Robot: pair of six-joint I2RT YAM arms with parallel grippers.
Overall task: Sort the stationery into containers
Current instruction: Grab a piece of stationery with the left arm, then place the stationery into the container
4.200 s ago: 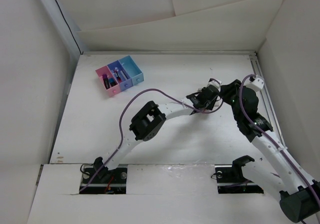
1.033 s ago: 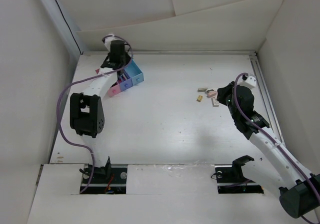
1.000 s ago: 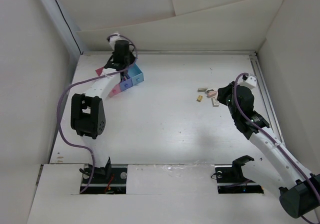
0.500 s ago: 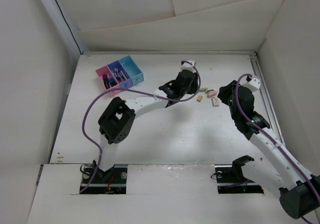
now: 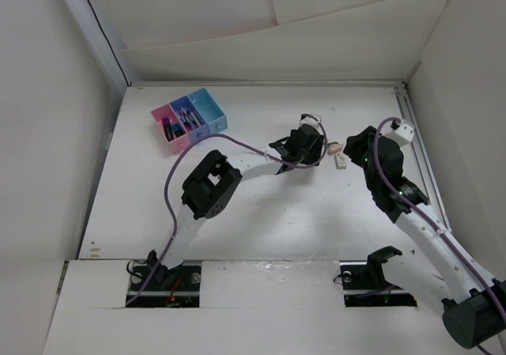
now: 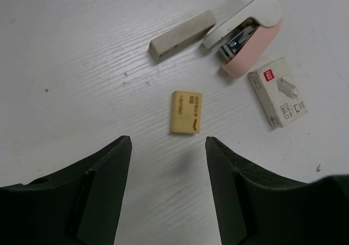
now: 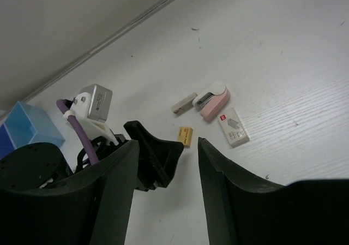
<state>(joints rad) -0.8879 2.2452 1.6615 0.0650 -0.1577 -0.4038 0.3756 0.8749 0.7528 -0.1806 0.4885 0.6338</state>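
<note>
My left gripper (image 6: 168, 144) is open and empty, hovering just short of a small yellow eraser (image 6: 186, 112) on the table. Beyond it lie a grey eraser (image 6: 182, 33), a pink stapler (image 6: 248, 32) and a white staple box (image 6: 277, 91). In the top view the left gripper (image 5: 311, 151) hides the yellow eraser. My right gripper (image 7: 168, 147) is open and empty, to the right of the group (image 5: 351, 146); it sees the eraser (image 7: 186, 136) and the left fingers (image 7: 158, 152). The pink, purple and light blue containers (image 5: 190, 118) stand at the far left, with dark markers and pens in the pink and purple ones.
The stapler (image 5: 334, 147) and staple box (image 5: 341, 162) lie between the two grippers. White walls close in the table at the back (image 5: 261, 81) and on both sides. The left arm's purple cable (image 5: 229, 137) arcs over the middle of the table.
The left arm was over the containers a second ago, then swung right across the table. It has since moved further right and now covers the yellow eraser in the top view. The right arm has barely moved.
</note>
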